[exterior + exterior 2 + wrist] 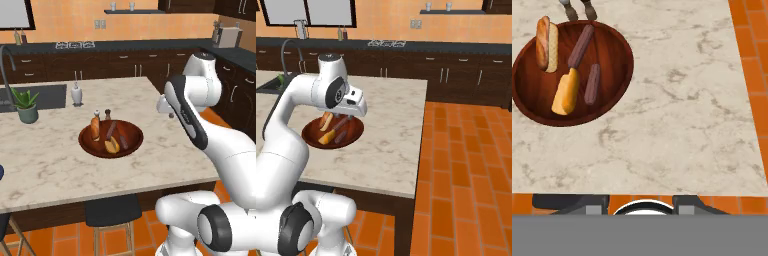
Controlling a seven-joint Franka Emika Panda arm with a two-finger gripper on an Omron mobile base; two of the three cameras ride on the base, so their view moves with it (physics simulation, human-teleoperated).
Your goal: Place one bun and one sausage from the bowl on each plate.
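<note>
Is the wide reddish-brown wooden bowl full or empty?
Full: the wide reddish-brown wooden bowl holds two buns and two sausages.

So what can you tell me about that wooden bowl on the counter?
The bowl is wide, shallow and round, of glossy reddish-brown wood with a darker rim. It sits flat on the pale marble counter, well in from the edge. Inside lie two orange-yellow buns, one leaning against the rim, the other lying in the middle, and two dark sausages. Two small shakers stand just behind it. Nothing else touches it.
</note>
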